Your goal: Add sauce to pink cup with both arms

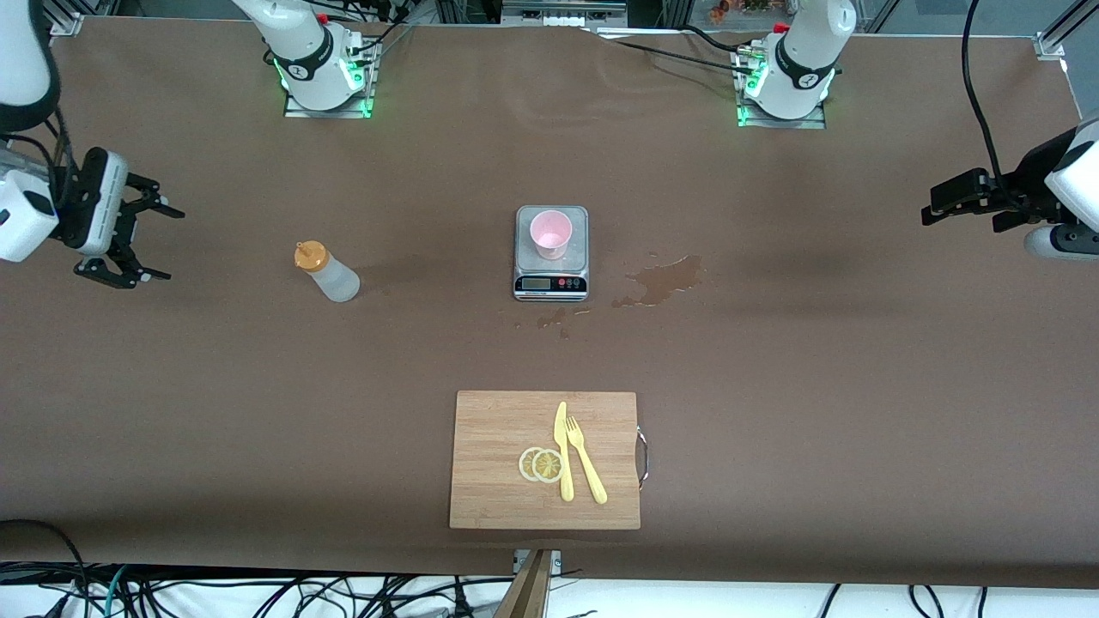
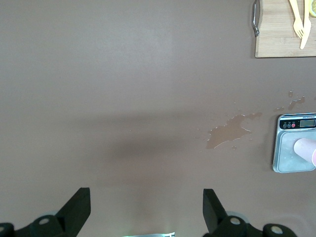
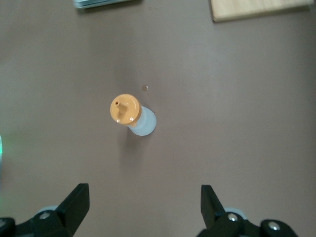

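The pink cup [image 1: 550, 233] stands upright on a small grey kitchen scale [image 1: 551, 283] at mid-table; it also shows at the edge of the left wrist view as the cup [image 2: 307, 149]. The sauce bottle [image 1: 326, 270], whitish with an orange nozzle cap, stands beside the scale toward the right arm's end. My right gripper [image 1: 169, 245] hangs open over the table's right-arm end, apart from the bottle [image 3: 133, 116], with nothing between its fingers. My left gripper [image 1: 929, 206] hangs open over the left-arm end, empty; its view [image 2: 146, 192] shows bare table under it.
A brownish puddle [image 1: 665, 279] lies beside the scale toward the left arm's end, with smaller drops [image 1: 554, 319] just nearer the camera. A wooden cutting board [image 1: 498, 446] lies nearer still, bearing a yellow knife [image 1: 562, 451], a fork [image 1: 585, 468] and lemon slices [image 1: 541, 464].
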Available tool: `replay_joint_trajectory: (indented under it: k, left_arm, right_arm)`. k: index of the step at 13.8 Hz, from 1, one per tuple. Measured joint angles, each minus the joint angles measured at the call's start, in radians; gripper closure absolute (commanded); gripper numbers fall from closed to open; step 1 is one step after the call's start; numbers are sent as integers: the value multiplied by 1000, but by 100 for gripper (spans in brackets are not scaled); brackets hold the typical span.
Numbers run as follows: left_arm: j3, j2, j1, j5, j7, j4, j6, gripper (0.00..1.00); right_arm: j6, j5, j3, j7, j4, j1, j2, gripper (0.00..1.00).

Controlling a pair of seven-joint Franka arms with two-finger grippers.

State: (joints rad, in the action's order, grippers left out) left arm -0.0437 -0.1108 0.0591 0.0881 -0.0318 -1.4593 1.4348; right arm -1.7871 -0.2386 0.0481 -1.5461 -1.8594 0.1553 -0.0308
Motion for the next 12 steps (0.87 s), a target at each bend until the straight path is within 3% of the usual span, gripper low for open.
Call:
replay_joint_trajectory:
  k: [8,12]
  left_arm:
    - [0,0,0,0,0,0,0,0]
    - [0,0,0,0,0,0,0,0]
  right_arm:
    - [14,136,0,934,-1,-119,112,0]
    - [55,193,1,1294,0,-160,148,0]
